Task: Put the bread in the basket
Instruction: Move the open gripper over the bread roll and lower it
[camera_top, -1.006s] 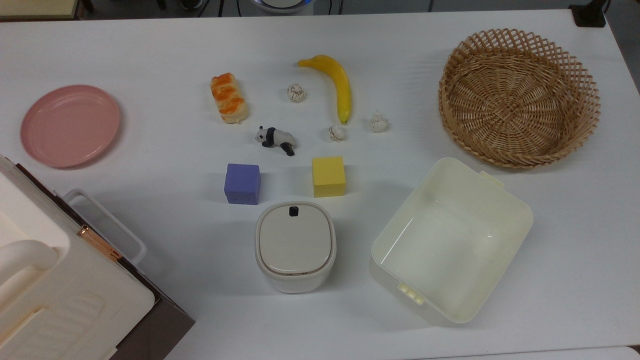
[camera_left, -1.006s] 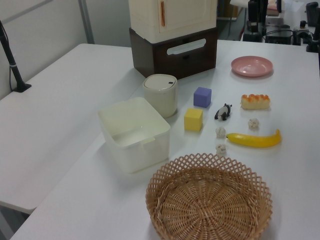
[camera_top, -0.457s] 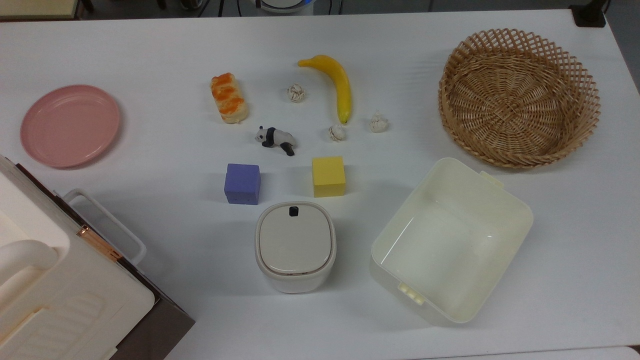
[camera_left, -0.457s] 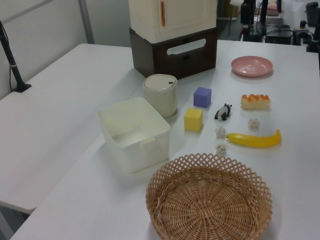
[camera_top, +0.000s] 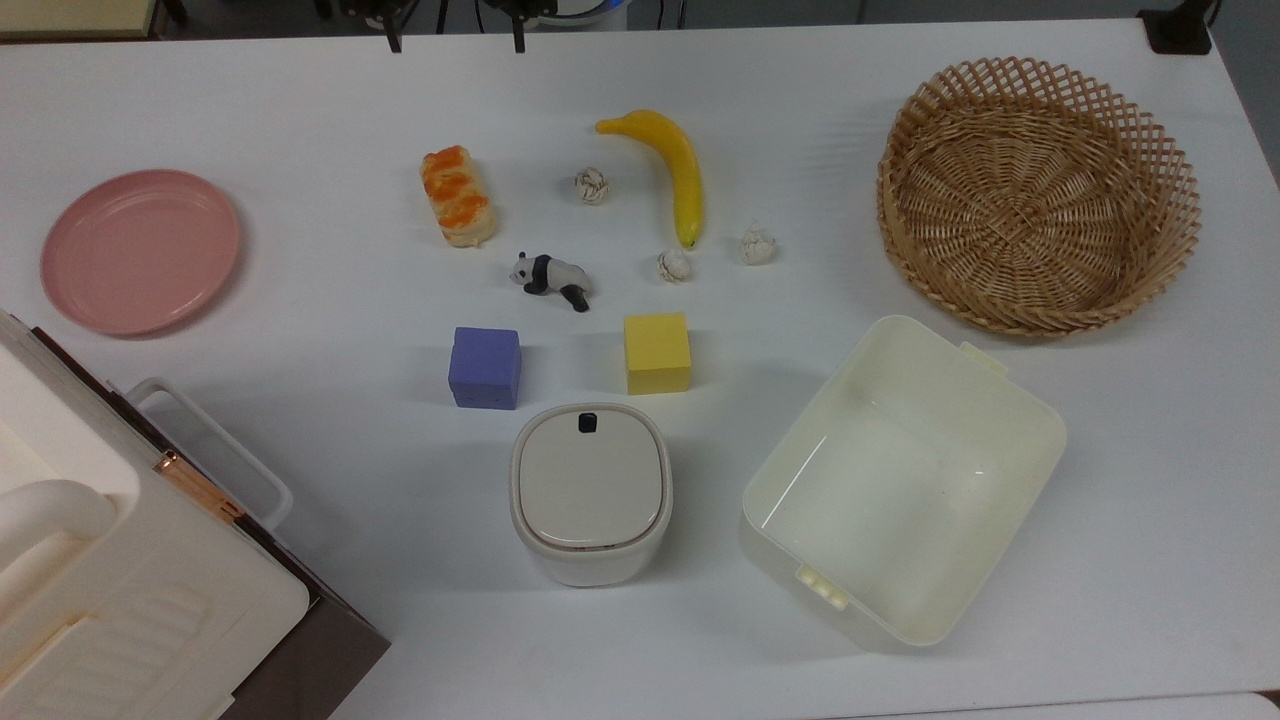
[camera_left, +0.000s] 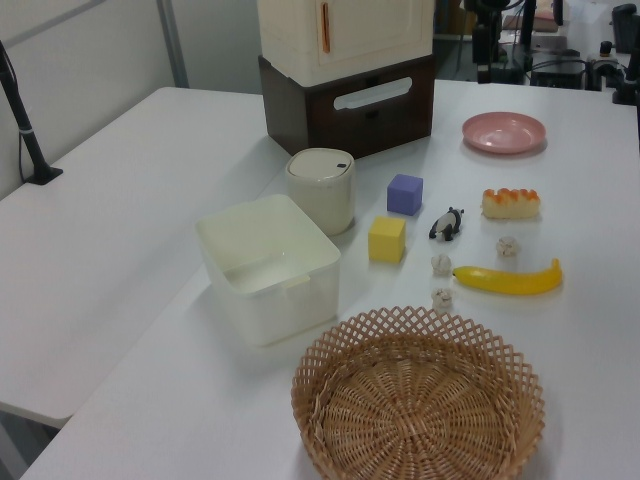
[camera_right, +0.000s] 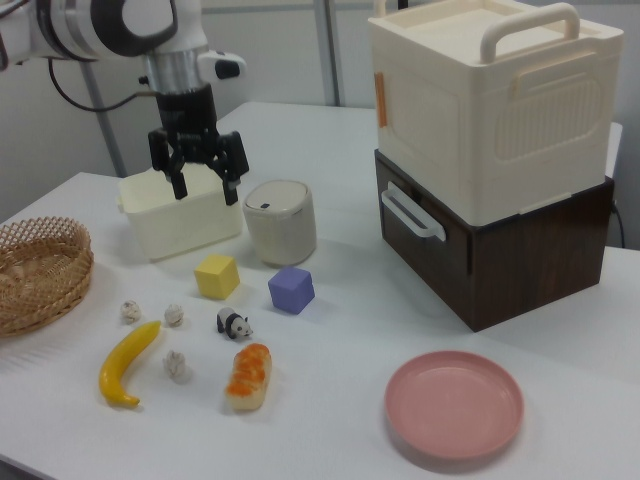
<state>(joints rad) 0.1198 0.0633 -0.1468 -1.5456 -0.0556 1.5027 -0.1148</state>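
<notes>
Hovering my gripper high with fingers spread and empty, I judge the bread lies untouched on the table, well apart from the basket.

Three paper balls, two cubes

In the right view the arm reaches in from the right view's upper left, wrist pointing straight down. Its gripper hangs in the air, jaws spread apart and holding nothing, in front of the cream tub as that camera sees it.
</notes>
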